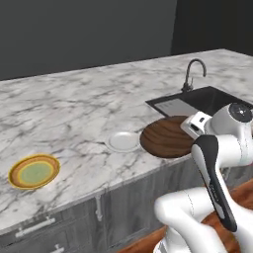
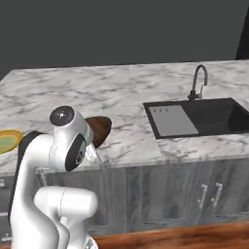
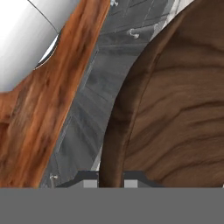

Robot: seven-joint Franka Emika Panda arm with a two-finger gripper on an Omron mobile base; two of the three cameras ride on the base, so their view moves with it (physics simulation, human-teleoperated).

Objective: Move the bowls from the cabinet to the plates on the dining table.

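The wooden bowl (image 1: 165,136) hangs over the bench's (image 1: 74,108) front edge, just beside the pale plate (image 1: 123,142); the yellow plate (image 1: 34,172) sits well apart, toward the front left corner; to set it down well, I would carry the bowl level over the pale plate, centre it since the plate is smaller, and lower it gently before letting go; the hand (image 3: 110,183) is clamped on the bowl's rim, fingers close together either side of the wall.
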